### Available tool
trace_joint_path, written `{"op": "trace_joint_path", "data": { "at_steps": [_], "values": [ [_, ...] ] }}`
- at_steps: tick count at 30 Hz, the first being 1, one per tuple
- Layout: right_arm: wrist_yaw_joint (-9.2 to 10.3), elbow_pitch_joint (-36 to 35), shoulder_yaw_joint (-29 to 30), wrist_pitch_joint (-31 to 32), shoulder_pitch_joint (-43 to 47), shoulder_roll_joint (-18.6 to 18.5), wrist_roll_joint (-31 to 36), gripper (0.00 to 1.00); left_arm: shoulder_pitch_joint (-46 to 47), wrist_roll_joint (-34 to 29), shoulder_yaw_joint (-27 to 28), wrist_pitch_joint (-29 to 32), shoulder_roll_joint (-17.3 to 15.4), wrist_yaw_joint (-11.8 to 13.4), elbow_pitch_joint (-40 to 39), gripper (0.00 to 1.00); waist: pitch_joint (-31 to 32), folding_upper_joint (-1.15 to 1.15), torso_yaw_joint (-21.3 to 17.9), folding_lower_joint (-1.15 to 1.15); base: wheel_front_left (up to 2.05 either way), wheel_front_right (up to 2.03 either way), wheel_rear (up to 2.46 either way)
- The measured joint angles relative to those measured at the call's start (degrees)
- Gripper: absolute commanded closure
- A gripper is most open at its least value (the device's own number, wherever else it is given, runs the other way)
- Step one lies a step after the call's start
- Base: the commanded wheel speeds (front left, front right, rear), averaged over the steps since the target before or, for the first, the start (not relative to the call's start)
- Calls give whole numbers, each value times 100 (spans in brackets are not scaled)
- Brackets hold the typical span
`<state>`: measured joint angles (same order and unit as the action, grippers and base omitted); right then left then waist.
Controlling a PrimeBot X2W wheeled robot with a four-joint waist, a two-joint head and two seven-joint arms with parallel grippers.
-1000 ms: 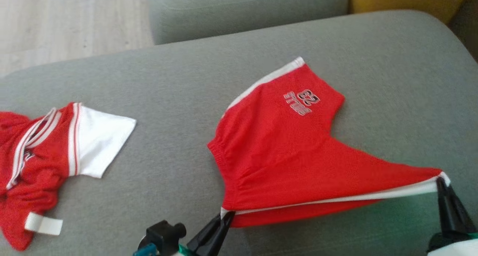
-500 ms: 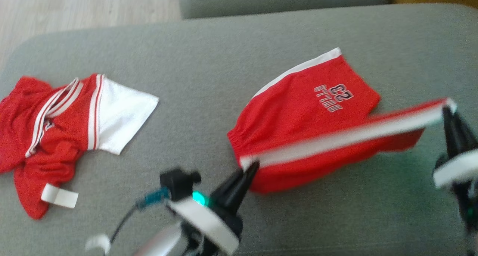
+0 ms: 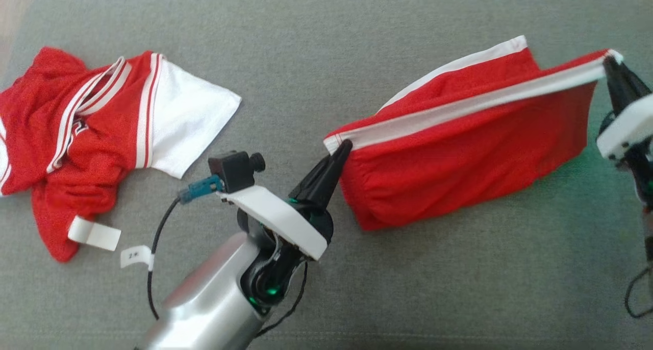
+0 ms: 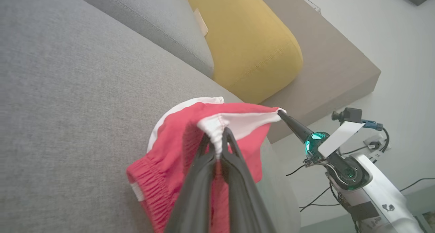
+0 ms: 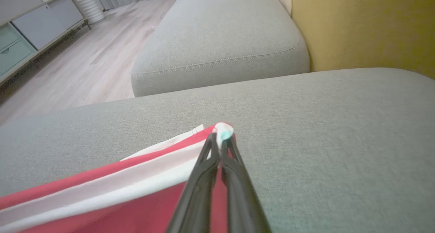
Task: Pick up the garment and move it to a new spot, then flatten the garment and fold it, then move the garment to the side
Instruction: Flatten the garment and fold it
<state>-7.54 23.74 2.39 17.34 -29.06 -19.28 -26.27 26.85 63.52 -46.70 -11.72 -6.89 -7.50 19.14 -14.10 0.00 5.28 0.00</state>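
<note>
On the grey sofa cushion [image 3: 306,44] lie two garments, well apart. At far left is one crumpled red jersey [image 3: 76,135], one white sleeve [image 3: 189,115] spread flat toward the middle and a sliver of the other showing at the left picture edge. One white label [image 3: 94,233] lies at the jersey's lower edge, and just right of it a second, smaller tag [image 3: 135,255] is wrapped on the left arm's black cable [image 3: 153,283].

Right of that cable, the left gripper [image 3: 343,148] is clenched on the elastic waistband corner of the red shorts [image 3: 459,156]. In the left wrist view the two dark fingers pinch the gathered white and red fabric between their tips.

The shorts, one pair, sit right of centre. Their lower red body rests on the cushion, while the top layer is lifted and pulled taut between the two grippers. Two white side stripes show: one [image 3: 469,105] stretched straight from gripper to gripper, the other [image 3: 459,64] along the far edge, lying behind it.

At far right, the right gripper [image 3: 609,64] is pinched tight on the hem corner where the taut stripe ends. The right wrist view shows its fingertips closed on that white corner.

Beyond the shorts, the wrist views show one yellow cushion [image 4: 248,46] and one further grey seat cushion [image 5: 221,39].
</note>
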Motion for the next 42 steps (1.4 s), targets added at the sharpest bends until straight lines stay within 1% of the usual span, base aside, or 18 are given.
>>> {"op": "trace_joint_path", "data": {
  "at_steps": [4, 9, 11, 12, 13, 14, 15, 16, 17, 18, 19, 20, 24, 28, 33, 36, 39, 42],
  "values": [
    [0, 465, -369, 115, -479, -116, 79, 100, 197, 314, -47, -5, 53, 0, 183, 100, -147, 0, 100, 0, 0, 0, 0],
    [0, 981, -889, 255, -1135, -291, 269, 100, 485, 453, -76, -108, 114, 0, 549, 100, -295, 0, 183, 0, 0, 0, 0],
    [0, 1168, -1040, 292, -1378, -316, 274, 93, 567, 493, -92, -135, 147, 0, 657, 100, -328, 0, 213, 0, 0, 0, 0],
    [0, 1257, -1121, 293, -1482, -328, 275, 93, 599, 511, -113, -155, 157, 0, 708, 100, -341, 0, 229, 0, 0, 0, 0],
    [0, 1336, -1196, 293, -1567, -344, 275, 87, 627, 525, -137, -159, 164, 0, 750, 100, -352, 0, 245, 0, 0, 0, 0],
    [0, 1417, -1279, 293, -1644, -354, 274, 79, 647, 539, -155, -176, 171, 0, 791, 100, -360, 0, 263, 0, 0, 0, 0],
    [0, 1489, -1348, 294, -1695, -359, 270, 66, 659, 581, -181, -177, 178, 0, 834, 100, -365, 0, 279, 0, 0, 0, 0],
    [0, 1550, -1418, 294, -1734, -359, 254, 43, 669, 597, -215, -182, 187, 0, 899, 100, -365, 0, 295, 0, 0, 0, 0],
    [0, 1608, -1475, 293, -1757, -359, 247, 0, 672, 616, -243, -185, 193, 0, 948, 100, -363, 0, 307, 0, 0, 0, 0],
    [0, 1658, -1522, 282, -1763, -359, 246, 0, 680, 606, -261, -202, 202, 0, 1020, 71, -358, 0, 315, 0, 0, 0, 0],
    [0, 1784, -1537, 154, -1764, -358, 208, 0, 733, 474, -298, -210, 220, 0, 1227, 12, -335, 0, 323, 0, 0, 0, 0],
    [0, 1836, -1543, 69, -1764, -358, 197, 0, 761, 436, -294, -227, 226, 1, 1304, 0, -316, 0, 324, 0, 0, 0, 0],
    [0, 1903, -1559, -361, -1755, -341, 21, 0, 787, 26, -185, -249, 266, 4, 1525, 0, -171, 0, 303, 0, 0, 0, 0],
    [0, 1628, -1714, -989, -1501, -308, -211, 0, 587, -1034, 638, -257, 256, 348, 1241, 0, 74, 0, 231, 0, 0, 0, 0],
    [0, 1185, -2060, -2068, -472, -189, -380, 0, -682, -2550, 1539, -258, 225, 949, 421, 0, 489, 0, 41, 0, 0, 0, 0],
    [0, 1180, -2094, -2635, 173, -111, -285, 0, -1605, -3293, 1971, -257, 220, 1205, -82, 0, 775, 0, -86, 0, 0, 0, 0],
    [0, 1187, -1949, -2988, 684, 56, -176, 0, -2212, -3903, 2324, -257, 222, 1367, -559, 0, 1059, 0, -183, 0, 0, 0, 0],
    [0, 1057, -1744, -3117, 1104, 213, 99, 0, -2609, -4359, 2547, -257, 245, 1413, -913, 0, 1301, 0, -243, 0, 0, 0, 0]
  ]
}}
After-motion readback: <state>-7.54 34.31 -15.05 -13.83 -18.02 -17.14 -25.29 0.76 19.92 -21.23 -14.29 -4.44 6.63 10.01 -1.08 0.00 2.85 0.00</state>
